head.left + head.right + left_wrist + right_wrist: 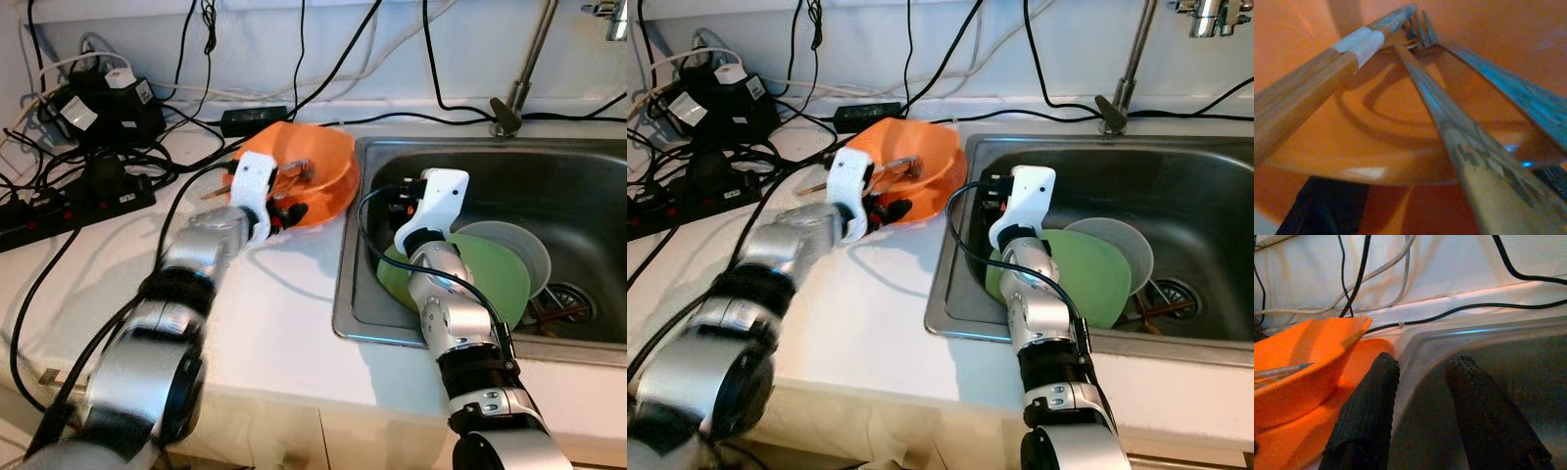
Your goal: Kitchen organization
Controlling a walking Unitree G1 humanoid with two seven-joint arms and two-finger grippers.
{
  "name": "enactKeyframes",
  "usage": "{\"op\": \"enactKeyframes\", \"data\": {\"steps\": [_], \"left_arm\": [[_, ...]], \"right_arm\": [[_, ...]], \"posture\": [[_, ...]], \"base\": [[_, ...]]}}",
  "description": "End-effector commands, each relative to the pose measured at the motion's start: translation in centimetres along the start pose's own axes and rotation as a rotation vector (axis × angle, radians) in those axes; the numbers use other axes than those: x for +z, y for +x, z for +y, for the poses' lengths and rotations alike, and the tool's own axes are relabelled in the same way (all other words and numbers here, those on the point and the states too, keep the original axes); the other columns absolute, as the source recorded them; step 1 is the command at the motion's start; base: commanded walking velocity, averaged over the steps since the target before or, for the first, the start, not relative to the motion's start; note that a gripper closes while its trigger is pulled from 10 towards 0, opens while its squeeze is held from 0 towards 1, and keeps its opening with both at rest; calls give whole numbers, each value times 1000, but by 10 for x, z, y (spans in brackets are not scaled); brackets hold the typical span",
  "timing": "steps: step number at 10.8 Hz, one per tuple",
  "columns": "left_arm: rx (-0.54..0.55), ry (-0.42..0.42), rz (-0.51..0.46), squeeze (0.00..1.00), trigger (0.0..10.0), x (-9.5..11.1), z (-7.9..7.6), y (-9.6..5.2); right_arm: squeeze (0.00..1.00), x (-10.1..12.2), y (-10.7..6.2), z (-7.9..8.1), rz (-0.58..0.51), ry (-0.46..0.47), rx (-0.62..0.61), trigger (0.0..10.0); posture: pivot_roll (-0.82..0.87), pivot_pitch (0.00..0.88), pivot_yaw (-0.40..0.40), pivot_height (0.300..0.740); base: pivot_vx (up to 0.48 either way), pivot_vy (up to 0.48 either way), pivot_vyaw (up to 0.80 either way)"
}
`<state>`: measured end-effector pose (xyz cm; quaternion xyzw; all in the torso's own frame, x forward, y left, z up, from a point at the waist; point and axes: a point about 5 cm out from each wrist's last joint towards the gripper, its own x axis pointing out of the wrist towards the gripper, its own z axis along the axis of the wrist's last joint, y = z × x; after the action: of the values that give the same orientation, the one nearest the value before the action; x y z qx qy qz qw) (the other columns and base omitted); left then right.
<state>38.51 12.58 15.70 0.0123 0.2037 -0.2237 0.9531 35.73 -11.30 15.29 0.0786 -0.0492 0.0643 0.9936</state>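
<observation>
Our left hand (284, 206) clamped the orange bowl (312, 168) at its 7 o'clock rim for lifting; right hand (1420, 406), fingers apart, waited over the sink (588, 166).

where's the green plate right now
The green plate leans inside the steel sink, on the robot's right side, overlapping a grey plate behind it, just beyond the right arm.
</observation>
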Motion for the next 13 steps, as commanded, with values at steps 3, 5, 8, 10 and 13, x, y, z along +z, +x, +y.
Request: {"op": "enactKeyframes", "data": {"steps": [3,5,8,10,13], "left_arm": [[-30,-53,145,0,10000,-27,2,-27],[-9,-63,154,0,10000,-28,-1,-67],[-5,-79,166,0,10000,-27,-15,-105],[-8,-80,176,0,10000,-27,-33,-128],[53,-17,127,0,10000,-20,-37,-138]], "right_arm": [[0,-4,-2,2,16,17,9,10000],[0,-5,-4,4,20,23,10,10000],[0,-6,-4,3,28,22,14,10000],[0,-6,-3,4,30,24,20,10000],[0,-8,-3,6,39,26,27,10000]], "posture": [[102,0,130,740],[140,0,132,740],[167,0,124,740],[181,0,120,740],[201,0,111,740]], "base": [[0,0,0],[0,0,0],[0,0,0],[0,0,0],[0,0,0]]}}
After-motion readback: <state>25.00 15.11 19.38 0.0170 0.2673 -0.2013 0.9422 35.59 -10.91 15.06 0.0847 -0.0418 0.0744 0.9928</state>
